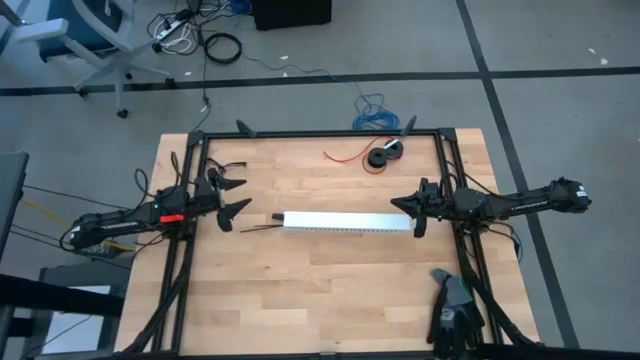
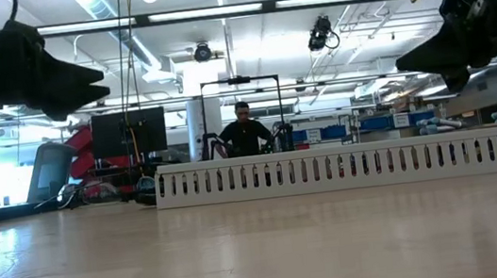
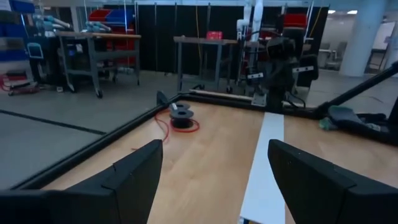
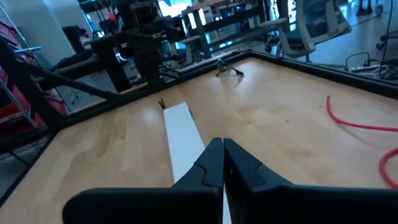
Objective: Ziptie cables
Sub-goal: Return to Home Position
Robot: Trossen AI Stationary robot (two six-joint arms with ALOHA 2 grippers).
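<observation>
Found cables visible outside white duct (image 1: 347, 223) at frame centre; noted left gripper (image 1: 245, 194) centre-left spread wide, right gripper (image 1: 398, 205) centre-right pinched shut; flagged risk of clipping and shifting duct on retreat.

The right gripper (image 4: 222, 144), its 2 fingers (image 4: 208, 167) pressed together, hangs over the white duct (image 4: 180, 134), seemingly clear of it.
</observation>
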